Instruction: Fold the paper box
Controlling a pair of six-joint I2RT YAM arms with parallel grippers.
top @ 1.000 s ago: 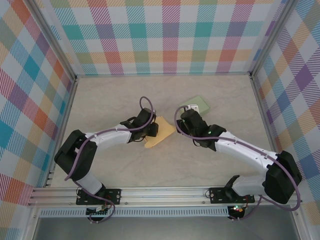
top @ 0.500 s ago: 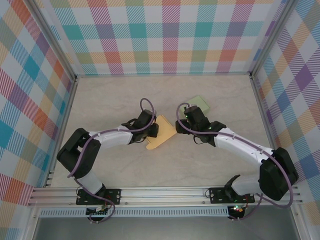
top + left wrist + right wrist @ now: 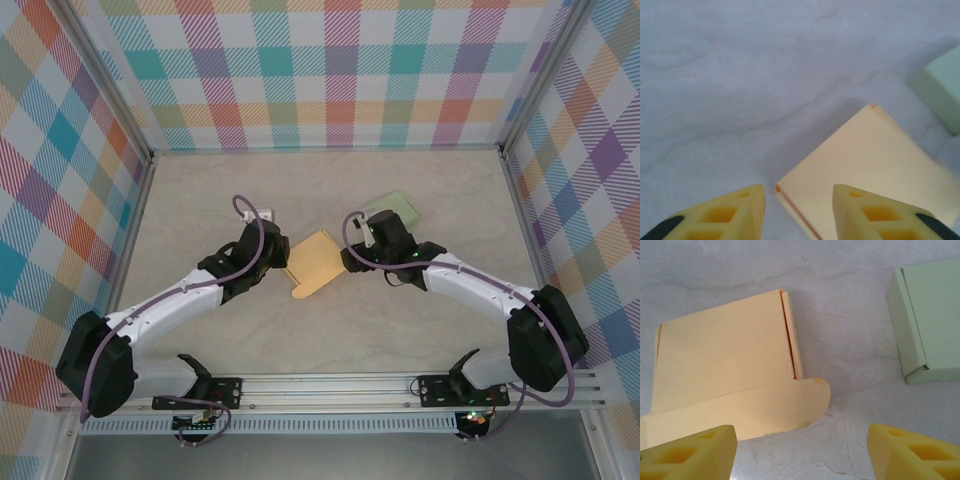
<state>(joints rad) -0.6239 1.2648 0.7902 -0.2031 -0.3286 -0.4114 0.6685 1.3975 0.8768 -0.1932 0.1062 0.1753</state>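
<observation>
The paper box [image 3: 316,262] is a shallow, pale yellow, mostly folded box lying on the table between the two arms, with a rounded flap [image 3: 805,402] at one end. My left gripper [image 3: 279,261] sits at its left edge. In the left wrist view this gripper [image 3: 799,202] is open, and one corner of the box [image 3: 875,165] lies below and between the fingers, untouched. My right gripper [image 3: 348,261] hovers at the box's right edge. In the right wrist view this gripper [image 3: 801,452] is wide open over bare table, just short of the flap of the box [image 3: 725,355].
A folded pale green box [image 3: 396,209] lies just behind the right gripper; it also shows as the green box [image 3: 930,320] and as the green box [image 3: 942,90]. Plaid walls close in the table [image 3: 330,330] on three sides. Open tabletop lies in front of the box.
The left arm has pulled back to the left off the yellow box and its jaws have widened. The right gripper has edged left toward the box.
</observation>
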